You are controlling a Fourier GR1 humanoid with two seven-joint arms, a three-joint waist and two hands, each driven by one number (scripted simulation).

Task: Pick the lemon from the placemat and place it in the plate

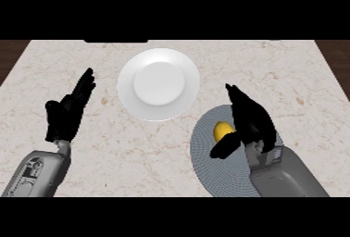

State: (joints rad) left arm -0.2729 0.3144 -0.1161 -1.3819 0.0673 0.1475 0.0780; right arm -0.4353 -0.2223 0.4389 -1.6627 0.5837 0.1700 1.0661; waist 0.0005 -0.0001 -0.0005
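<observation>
A yellow lemon (221, 130) lies on the round grey placemat (212, 171) at the right of the counter. My right hand (252, 121) hovers over it, fingers straight and pointing away, thumb (224, 146) reaching down beside the lemon's near side; the hand hides part of the fruit. The fingers are not curled round it. A white plate (159, 84) sits up and left of the placemat, with nothing on it. My left hand (68, 111) rests open at the left, fingers up, well away from both.
The marble counter (123, 152) spreads around the plate and the placemat. Its dark edges show at the far left and far right corners.
</observation>
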